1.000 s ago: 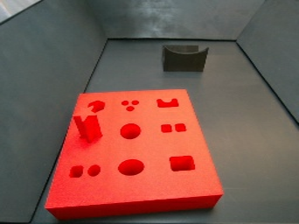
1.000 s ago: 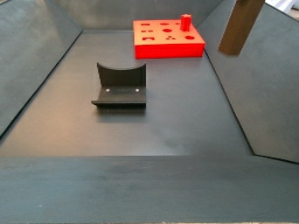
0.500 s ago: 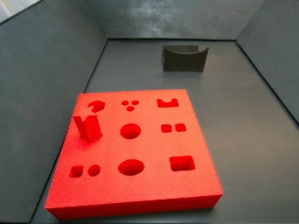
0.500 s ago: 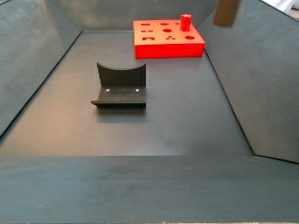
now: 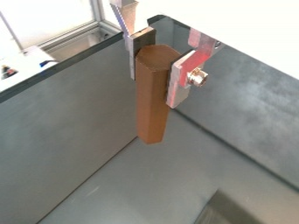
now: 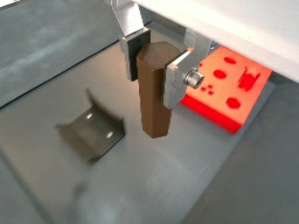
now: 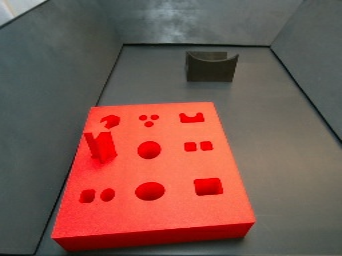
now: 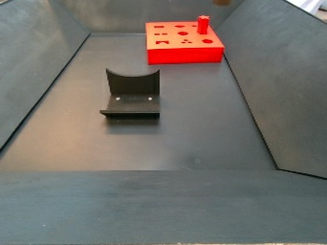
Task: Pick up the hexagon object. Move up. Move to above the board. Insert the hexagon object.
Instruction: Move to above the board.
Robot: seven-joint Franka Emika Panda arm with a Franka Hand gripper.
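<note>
My gripper [image 5: 153, 70] is shut on the hexagon object [image 5: 151, 105], a slim brown peg that hangs upright between the silver fingers in both wrist views [image 6: 156, 105]. My gripper [image 6: 156, 70] holds it high above the dark floor. The board [image 6: 222, 98], a thick red slab with many cut-out holes, lies beyond the peg and off to its side. It shows whole in both side views [image 7: 174, 170] [image 8: 185, 54]. The gripper is out of both side views; only a brown trace of the peg touches the upper edge [image 8: 219, 2].
The dark fixture [image 8: 130, 94] with a curved notch stands on the floor apart from the board, and shows in other views [image 7: 210, 66] [image 6: 91, 131]. A short red upright block [image 7: 99, 146] stands on the board. Grey walls enclose the floor.
The held peg has risen and shifted left in a side view, going from clearly visible at the upper right to almost out of frame. The board and fixture have not moved.
</note>
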